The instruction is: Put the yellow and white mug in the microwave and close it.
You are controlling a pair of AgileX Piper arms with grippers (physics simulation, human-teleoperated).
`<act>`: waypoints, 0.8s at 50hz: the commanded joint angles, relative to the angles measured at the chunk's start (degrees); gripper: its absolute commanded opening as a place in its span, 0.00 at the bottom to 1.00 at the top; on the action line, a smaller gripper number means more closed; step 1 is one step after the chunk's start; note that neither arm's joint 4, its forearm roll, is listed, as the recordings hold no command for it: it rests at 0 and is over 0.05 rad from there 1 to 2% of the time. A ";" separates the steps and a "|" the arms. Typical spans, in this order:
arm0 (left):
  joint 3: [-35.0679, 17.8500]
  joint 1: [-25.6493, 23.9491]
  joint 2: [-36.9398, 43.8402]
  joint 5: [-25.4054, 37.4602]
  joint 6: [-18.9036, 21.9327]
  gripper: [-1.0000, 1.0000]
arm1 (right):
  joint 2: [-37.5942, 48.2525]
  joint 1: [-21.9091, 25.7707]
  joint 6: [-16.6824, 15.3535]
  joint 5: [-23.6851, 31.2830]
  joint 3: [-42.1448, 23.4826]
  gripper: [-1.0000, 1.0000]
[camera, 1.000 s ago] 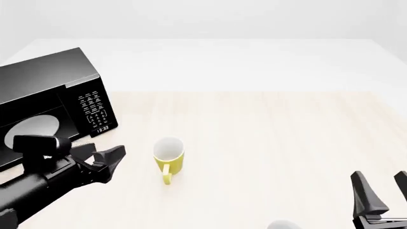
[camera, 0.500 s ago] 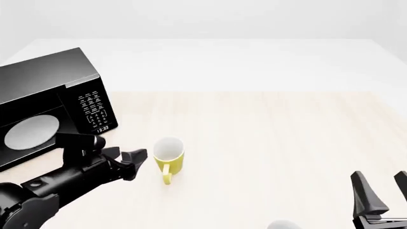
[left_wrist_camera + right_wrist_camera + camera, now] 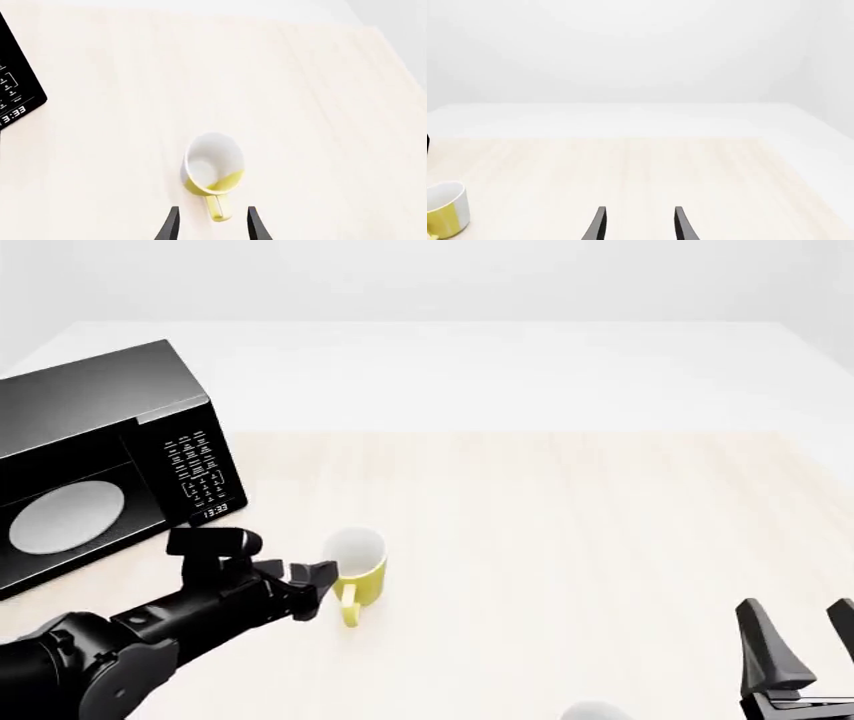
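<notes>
The yellow and white mug (image 3: 355, 575) stands upright on the wooden table, its handle toward the near edge. My left gripper (image 3: 318, 588) is open just left of the mug and close to it. In the left wrist view the mug (image 3: 213, 165) lies straight ahead, and its handle reaches in between the tips of the open left gripper (image 3: 212, 226) without being held. The black microwave (image 3: 107, 455) sits at the far left, its white plate (image 3: 64, 516) showing inside. My right gripper (image 3: 805, 637) is open at the near right, far from the mug (image 3: 446, 207).
The microwave's keypad and clock face the table's middle (image 3: 15, 95). A small white rounded thing (image 3: 594, 711) is cut off by the front view's bottom edge. The light wooden tabletop (image 3: 574, 530) stretches to the right of the mug.
My left arm has swung right from in front of the microwave until its open fingers reach the mug's handle side. The mug and the right arm have not moved.
</notes>
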 commanded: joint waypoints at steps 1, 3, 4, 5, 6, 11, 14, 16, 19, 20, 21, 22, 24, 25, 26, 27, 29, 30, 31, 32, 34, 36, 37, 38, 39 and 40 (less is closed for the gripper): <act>-0.20 -0.69 5.05 -3.34 -2.09 1.00 | -0.01 -0.01 0.00 0.00 0.00 1.00; -0.14 -0.81 5.71 -3.74 -2.62 1.00 | 0.00 -0.01 0.00 0.00 0.00 1.00; -0.09 -0.88 6.15 -4.07 -2.74 1.00 | 0.00 -0.01 0.00 0.00 0.00 1.00; -0.06 -0.98 7.04 -4.55 -3.20 1.00 | 0.00 -0.01 0.00 0.00 0.00 1.00; -0.03 -1.01 7.20 -4.68 -3.26 1.00 | 0.00 0.00 0.01 0.00 0.00 1.00; 0.13 -1.72 9.27 -5.96 -4.38 1.00 | -0.01 0.00 -0.02 0.00 0.00 1.00; 0.51 -1.98 11.04 -7.11 -5.08 1.00 | -0.01 0.01 -0.02 0.00 0.00 1.00; 0.59 -2.04 12.09 -7.76 -5.27 1.00 | -0.01 0.00 0.00 0.00 0.00 1.00; 0.43 -2.17 12.87 -8.22 -5.58 1.00 | 0.00 -0.01 0.00 0.00 0.00 1.00; 0.39 -2.37 13.27 -8.46 -5.86 1.00 | 0.00 -0.01 0.01 0.00 0.00 1.00; 0.38 -2.49 13.49 -8.63 -5.99 1.00 | 0.01 0.00 0.00 0.00 0.00 1.00; 0.34 -2.51 13.75 -8.77 -6.02 1.00 | 0.01 0.00 0.00 0.00 0.00 1.00; 0.15 -2.70 14.56 -9.19 -6.42 1.00 | -0.01 0.01 -0.01 0.00 0.00 1.00; 0.11 -2.76 14.76 -9.27 -6.48 1.00 | 0.01 0.01 0.00 0.00 0.00 1.00; 0.09 -2.84 15.03 -9.43 -6.65 1.00 | 0.00 0.01 0.00 0.00 0.00 1.00; 0.09 -2.96 15.42 -9.66 -6.83 1.00 | 0.00 0.00 0.00 0.00 0.00 1.00; 0.11 -3.27 16.16 -10.16 -7.17 1.00 | 0.00 0.00 -0.01 0.00 0.00 1.00; 0.00 -3.25 16.42 -10.26 -7.22 1.00 | 0.01 0.00 -0.01 0.00 0.00 1.00; 0.00 -3.25 16.43 -10.27 -7.22 1.00 | 0.01 0.00 -0.01 0.00 0.00 1.00; -0.09 -3.19 16.61 -10.26 -7.30 1.00 | 0.00 -0.01 0.00 0.00 0.00 1.00; -0.09 -3.10 17.10 -10.49 -7.45 1.00 | 0.01 0.01 0.00 0.00 0.00 1.00; -0.07 -3.06 17.66 -10.74 -7.62 1.00 | -0.01 -0.01 0.00 0.00 0.00 1.00; -0.02 -3.10 17.80 -10.89 -7.64 1.00 | 0.00 0.00 0.01 0.00 0.00 1.00; -0.05 -3.10 18.01 -10.99 -7.78 1.00 | 0.00 -0.01 0.00 0.00 0.00 1.00; -0.07 -3.13 18.19 -11.12 -7.96 1.00 | 0.00 0.00 0.00 0.00 0.00 1.00; -0.13 -3.03 18.53 -11.26 -7.96 1.00 | -0.01 0.00 0.01 0.00 0.00 1.00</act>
